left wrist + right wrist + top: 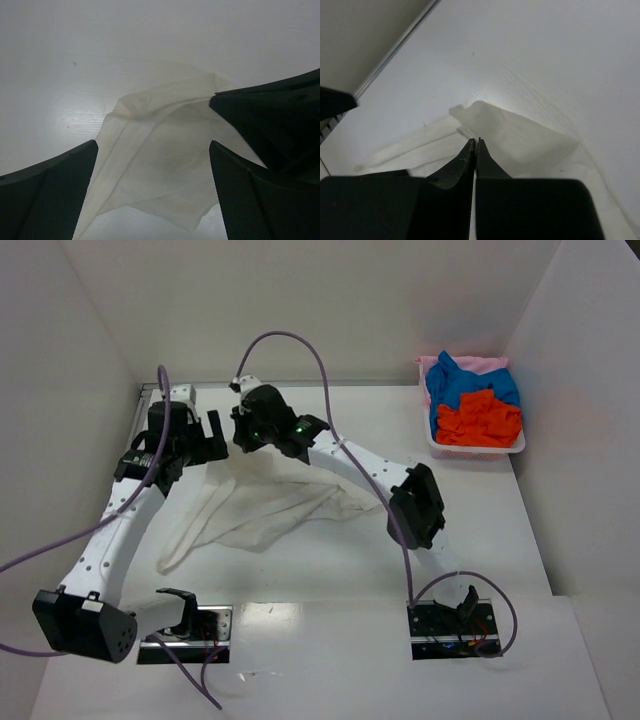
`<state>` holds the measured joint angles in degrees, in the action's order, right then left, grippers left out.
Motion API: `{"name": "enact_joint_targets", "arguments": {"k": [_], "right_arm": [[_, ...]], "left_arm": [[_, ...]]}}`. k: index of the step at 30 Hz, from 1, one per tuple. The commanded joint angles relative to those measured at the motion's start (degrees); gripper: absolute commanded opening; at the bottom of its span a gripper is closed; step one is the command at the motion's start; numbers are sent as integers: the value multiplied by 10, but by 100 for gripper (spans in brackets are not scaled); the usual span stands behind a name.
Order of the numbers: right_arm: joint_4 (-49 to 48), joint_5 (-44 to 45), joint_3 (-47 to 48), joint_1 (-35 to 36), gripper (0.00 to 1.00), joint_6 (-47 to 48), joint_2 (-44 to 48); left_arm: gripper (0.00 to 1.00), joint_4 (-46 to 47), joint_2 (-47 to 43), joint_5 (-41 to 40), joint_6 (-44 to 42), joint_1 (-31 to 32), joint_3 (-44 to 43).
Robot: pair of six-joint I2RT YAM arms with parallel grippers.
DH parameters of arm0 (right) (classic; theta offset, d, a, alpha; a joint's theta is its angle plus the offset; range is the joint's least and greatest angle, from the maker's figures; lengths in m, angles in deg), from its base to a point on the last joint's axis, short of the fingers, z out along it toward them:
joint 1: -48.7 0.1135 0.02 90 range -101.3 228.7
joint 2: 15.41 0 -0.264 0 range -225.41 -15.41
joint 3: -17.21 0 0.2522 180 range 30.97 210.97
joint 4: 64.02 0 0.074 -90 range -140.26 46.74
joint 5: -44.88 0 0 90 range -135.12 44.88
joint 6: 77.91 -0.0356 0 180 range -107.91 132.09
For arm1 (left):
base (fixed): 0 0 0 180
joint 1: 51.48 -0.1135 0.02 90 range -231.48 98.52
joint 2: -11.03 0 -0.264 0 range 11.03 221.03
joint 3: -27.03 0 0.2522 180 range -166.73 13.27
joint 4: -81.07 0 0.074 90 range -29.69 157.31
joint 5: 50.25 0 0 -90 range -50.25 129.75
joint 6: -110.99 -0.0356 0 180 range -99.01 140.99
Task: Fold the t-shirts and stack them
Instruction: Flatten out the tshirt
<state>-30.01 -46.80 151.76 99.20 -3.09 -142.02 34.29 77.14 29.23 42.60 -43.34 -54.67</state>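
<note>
Top external view showed a large, plain off-white cloth t-shirt (pixel 262 515) lying crumpled on the white table (pixel 480 530), left of centre. Its far edge was drawn up into a peak, while a long tail trailed toward the near left. The left gripper (pixel 212 432) hung just beside that peak with its fingers spread wide. In the left wrist view the two black fingers (pixel 55 195) stood well apart above the cloth with nothing between them.

The right gripper (pixel 476 142) was pressed together. In its own wrist view the black tips met in a thin line right at a raised fold of the off-white t-shirt. From the left wrist view, a corner of the cloth rose to the tip of that gripper, so it was pinching the shirt's edge.

At the far right corner of the table sat a shallow white plastic tray (pixel 470 450), well apart from the arms. A bright blue t-shirt (pixel 465 385) and an orange-red t-shirt (pixel 482 422) were bunched in it. A pale pink t-shirt (pixel 482 363) showed beneath them along the far rim.
</note>
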Motion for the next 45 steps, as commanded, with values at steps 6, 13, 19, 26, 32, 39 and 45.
{"name": "enact_joint_targets", "arguments": {"k": [6, 13, 19, 26, 32, 39, 45], "right_arm": [[-86, 40, -90, -1, 0, 65, 195], [-87, 24, -127, -1, 0, 65, 206], [-82, 12, -132, -1, 0, 54, 206], [-82, 2, -138, -1, 0, 34, 201], [-82, -10, -158, -1, 0, 23, 211], [-93, -22, -178, -1, 0, 8, 222], [-93, -27, -183, -1, 0, 8, 233]], "left_arm": [[100, 75, 3, 204, -172, -6, -24], [100, 150, -21, 352, -227, -6, 54], [100, 155, -26, 347, -242, -6, 41], [100, 174, -10, 374, -242, -6, 34], [97, 210, -17, 374, -231, -6, 40], [83, 229, -25, 369, -237, -6, 40], [72, 222, -4, 380, -242, -6, 34]]}}
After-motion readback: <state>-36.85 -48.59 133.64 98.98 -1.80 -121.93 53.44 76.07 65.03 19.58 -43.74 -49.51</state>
